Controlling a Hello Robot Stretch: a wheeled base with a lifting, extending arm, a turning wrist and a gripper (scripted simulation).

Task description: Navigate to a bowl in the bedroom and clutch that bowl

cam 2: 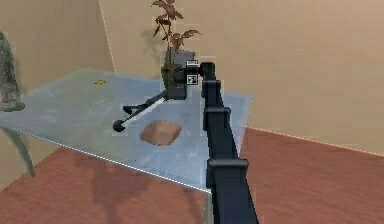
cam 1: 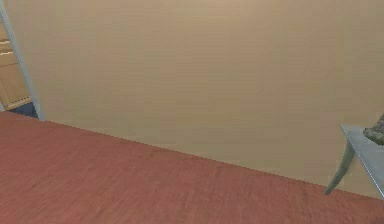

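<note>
On the arm side view's pale blue-grey flat-topped desk (cam 2: 70, 115) lies a shallow reddish-brown bowl (cam 2: 160, 133) with rounded corners, toward the near edge and just left of the arm. Its inside is hard to make out.

The dark square-section arm (cam 2: 222, 140) rises from the bottom edge and hides a strip of the desk top and part of the near edge. At its far end are two small white marker squares (cam 2: 186, 73), and left of them the dark hand (cam 2: 128, 118) with its thin fingers (cam 2: 145, 105) slanting down-left over the desk. The fingertips show against bare desk top, so the hand holds nothing. How the fingers are set cannot be told. The bowl is just beside the fingers, below them in the picture; whether they touch cannot be told.

Behind the hand stands a potted plant with dark red leaves (cam 2: 170, 25); its pot is mostly hidden by the hand's body. A small yellowish speck (cam 2: 100, 82) lies far back on the desk, too small to name. A grey figure (cam 2: 8, 70) is cut off by the left edge.

The forward view's right edge shows a desk corner and one leg (cam 1: 350, 160), with a grey object (cam 1: 377, 130) on top that is cut off. Beyond are a plain beige wall (cam 1: 200, 70), a reddish wood floor (cam 1: 120, 180), and a white door frame (cam 1: 22, 60) at the left.
</note>
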